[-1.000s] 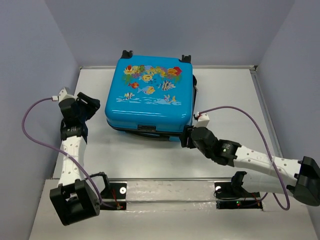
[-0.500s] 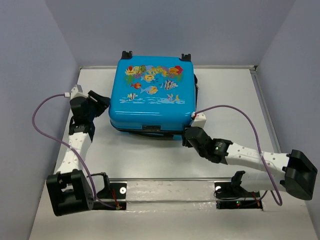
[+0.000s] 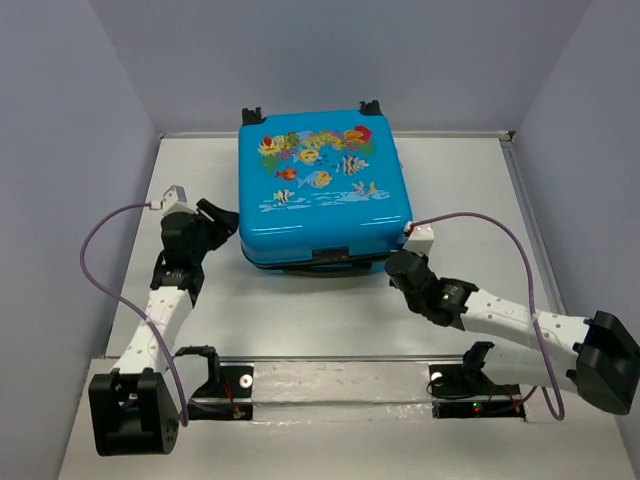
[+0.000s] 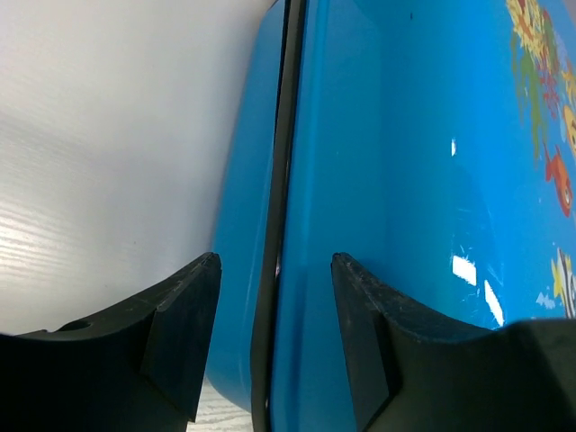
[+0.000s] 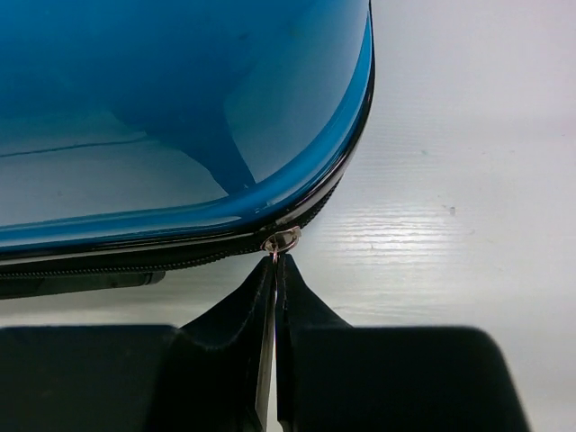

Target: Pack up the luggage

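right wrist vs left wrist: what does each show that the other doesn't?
Right wrist only: the right tool shut on the zipper pull at the suitcase corner. Left wrist only: the left tool open, astride the zipper line, plus the fish print. Both: blue shell, that zipper line, white table.

links (image 3: 510,318): white | joints (image 3: 432,290): black | cables (image 3: 84,250): purple (one per arm) | hand fingers (image 4: 180,333): black wedges

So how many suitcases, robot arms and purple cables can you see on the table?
Suitcase: 1
Robot arms: 2, left arm, right arm
Purple cables: 2, left cable, right cable
Total: 5
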Robot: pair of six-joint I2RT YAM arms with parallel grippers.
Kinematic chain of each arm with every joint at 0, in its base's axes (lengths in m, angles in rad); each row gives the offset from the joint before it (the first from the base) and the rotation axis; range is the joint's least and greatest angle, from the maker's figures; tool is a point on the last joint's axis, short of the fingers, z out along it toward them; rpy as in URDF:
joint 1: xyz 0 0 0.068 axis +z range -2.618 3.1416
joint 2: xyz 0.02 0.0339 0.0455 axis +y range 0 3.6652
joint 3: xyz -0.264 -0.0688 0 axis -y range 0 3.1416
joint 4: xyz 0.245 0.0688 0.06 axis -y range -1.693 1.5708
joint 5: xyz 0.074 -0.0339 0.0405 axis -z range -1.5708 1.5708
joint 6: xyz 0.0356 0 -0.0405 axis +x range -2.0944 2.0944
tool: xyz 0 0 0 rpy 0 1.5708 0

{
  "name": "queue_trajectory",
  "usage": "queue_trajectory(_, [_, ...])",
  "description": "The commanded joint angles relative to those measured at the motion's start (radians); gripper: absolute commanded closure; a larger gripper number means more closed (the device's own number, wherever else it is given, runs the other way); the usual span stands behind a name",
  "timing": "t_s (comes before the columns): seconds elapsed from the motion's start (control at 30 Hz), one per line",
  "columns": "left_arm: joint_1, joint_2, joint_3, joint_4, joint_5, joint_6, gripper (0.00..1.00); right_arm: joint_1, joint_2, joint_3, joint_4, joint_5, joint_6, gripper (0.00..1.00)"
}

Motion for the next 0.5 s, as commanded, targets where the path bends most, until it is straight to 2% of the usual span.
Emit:
queue_trajectory(0.0, [-0.094, -0.053, -0.046, 0.002, 0.098, -0.022, 0.37, -0.008, -0.043, -0.009, 0.070, 0.026, -0.018, 0.93])
queue_trajectory(0.13, [-0.146, -0.082, -0.074, 0.036, 0.071, -0.053, 0.37, -0.008, -0.058, -0.025, 0.073, -0.052, -0.004, 0.93])
queue_trajectory(0.2, [-0.187, -0.074, -0.067, 0.063, 0.058, -0.074, 0.36, -0.008, -0.054, -0.042, 0.154, -0.202, -0.030, 0.93])
queue_trajectory(0.27, [-0.227, -0.071, -0.049, 0.077, 0.035, -0.091, 0.36, 0.034, -0.016, -0.045, 0.215, -0.326, -0.028, 0.93])
queue_trajectory(0.33, [-0.283, -0.067, -0.032, 0.086, 0.008, -0.108, 0.36, 0.103, 0.030, -0.021, 0.266, -0.359, -0.037, 0.93])
queue_trajectory(0.47, [-0.342, -0.073, -0.002, 0.093, -0.020, -0.128, 0.36, 0.281, 0.200, 0.137, 0.271, -0.409, -0.064, 0.93])
